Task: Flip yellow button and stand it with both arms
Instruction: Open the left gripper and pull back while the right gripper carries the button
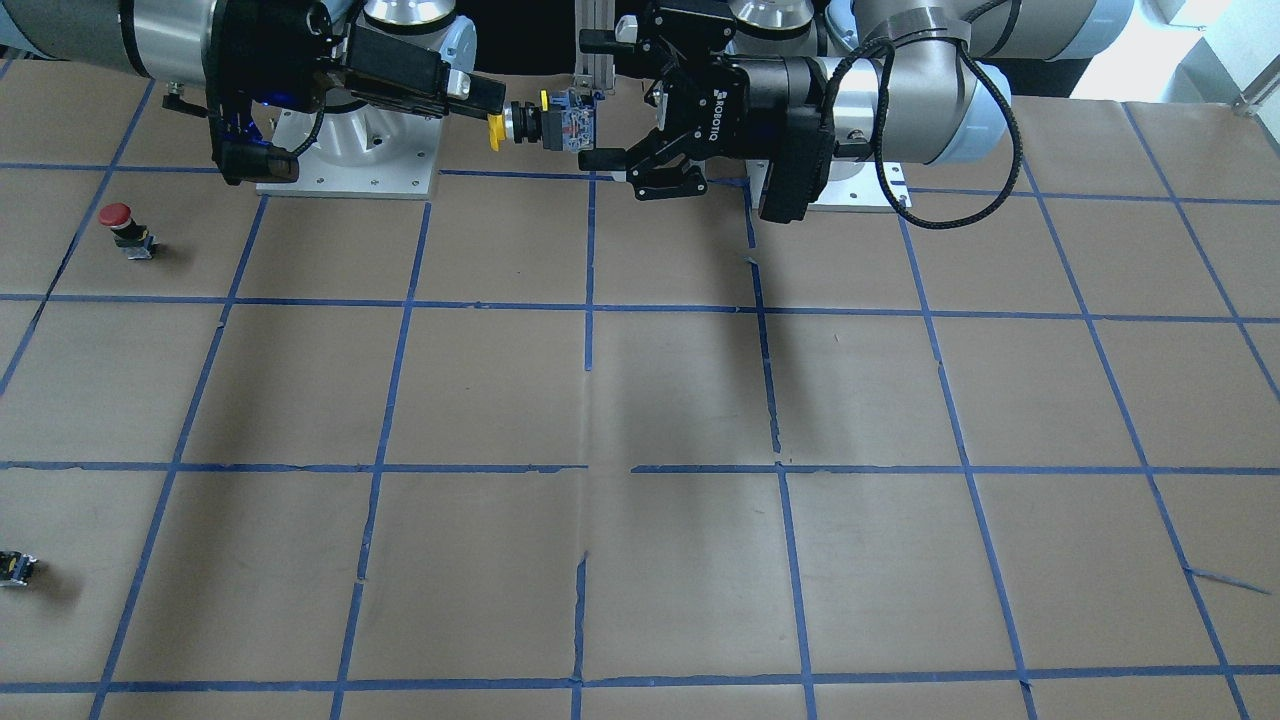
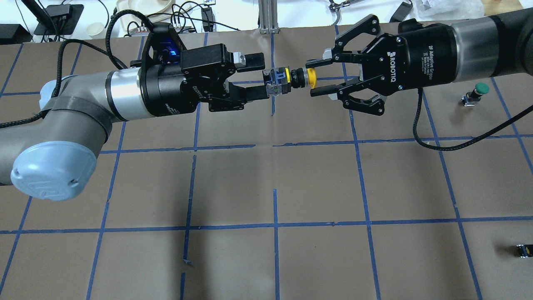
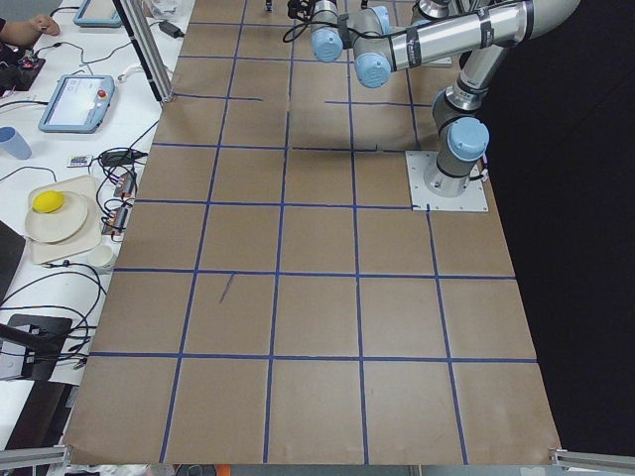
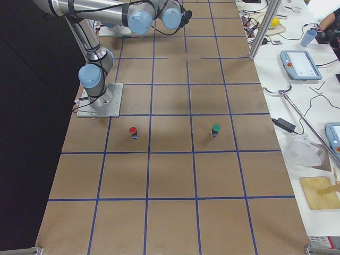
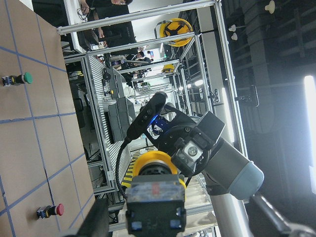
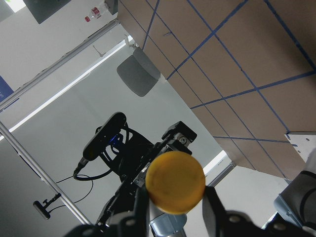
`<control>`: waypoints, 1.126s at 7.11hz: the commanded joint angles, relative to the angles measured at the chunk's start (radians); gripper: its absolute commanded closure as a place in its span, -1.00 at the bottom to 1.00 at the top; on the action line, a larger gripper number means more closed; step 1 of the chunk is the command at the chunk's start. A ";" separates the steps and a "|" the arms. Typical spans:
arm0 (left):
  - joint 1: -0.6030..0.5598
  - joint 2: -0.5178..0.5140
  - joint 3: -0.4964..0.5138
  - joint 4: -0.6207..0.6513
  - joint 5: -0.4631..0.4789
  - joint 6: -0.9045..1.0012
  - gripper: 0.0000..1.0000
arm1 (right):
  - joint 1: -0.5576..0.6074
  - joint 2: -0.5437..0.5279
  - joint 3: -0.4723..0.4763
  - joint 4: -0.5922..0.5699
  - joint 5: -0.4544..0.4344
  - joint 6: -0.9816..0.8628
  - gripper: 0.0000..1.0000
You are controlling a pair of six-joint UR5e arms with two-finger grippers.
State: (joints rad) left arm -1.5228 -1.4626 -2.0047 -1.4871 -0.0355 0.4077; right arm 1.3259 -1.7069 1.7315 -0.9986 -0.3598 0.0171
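The yellow button (image 2: 283, 78) hangs level in the air between my two grippers, above the far middle of the table. Its yellow cap points to my right arm and its black and silver body to my left arm. My right gripper (image 2: 310, 78) is shut on the cap; in the right wrist view the cap (image 6: 175, 182) sits tight between both fingers. My left gripper (image 2: 265, 76) is open, its fingers on either side of the body without touching it. In the left wrist view the body (image 5: 155, 207) has gaps on both sides. The front view shows the button (image 1: 560, 120), the left gripper (image 1: 585, 100) and the right gripper (image 1: 497, 110).
A red-capped button (image 1: 125, 228) stands on the table on my right side. A green-capped button (image 2: 476, 92) stands farther out on the same side. Blue tape lines mark squares on the brown paper.
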 commanded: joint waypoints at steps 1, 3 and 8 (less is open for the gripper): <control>0.003 0.002 0.001 0.138 0.035 -0.148 -1.00 | -0.126 0.000 -0.074 -0.008 -0.200 0.020 0.39; 0.007 -0.019 0.000 0.375 0.199 -0.321 -1.00 | -0.229 -0.002 -0.102 -0.063 -0.442 0.041 0.46; 0.019 -0.089 0.172 0.366 0.820 -0.456 -0.99 | -0.244 0.114 -0.076 -0.279 -0.962 -0.026 0.84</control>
State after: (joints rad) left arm -1.5031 -1.5213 -1.9212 -1.0815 0.6235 0.0090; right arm 1.0880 -1.6397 1.6512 -1.2293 -1.2331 0.0420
